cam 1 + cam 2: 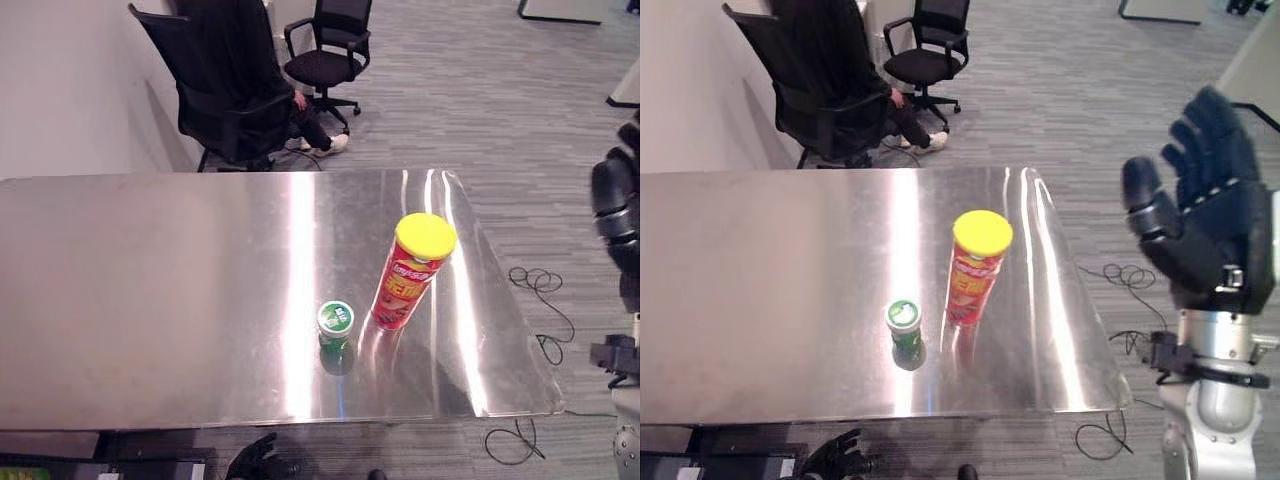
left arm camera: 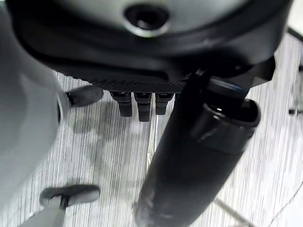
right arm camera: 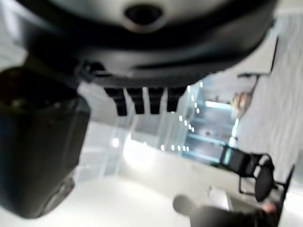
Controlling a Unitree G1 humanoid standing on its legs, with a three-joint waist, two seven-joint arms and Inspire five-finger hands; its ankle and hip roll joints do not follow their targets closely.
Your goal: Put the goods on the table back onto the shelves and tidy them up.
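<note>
Two goods are standing untouched on the surface (image 1: pixel 760 280): red canister (image 1: pixel 975 270), green tub (image 1: pixel 904 326). Right hand (image 1: pixel 1210 220) is hovering right, released; left hand (image 1: pixel 835 455) hanging relaxed; reaching comes next.

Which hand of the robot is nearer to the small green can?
Left. The left hand hangs below the table's near edge, near the green can. The right hand is raised, open, beyond the table's right side.
</note>
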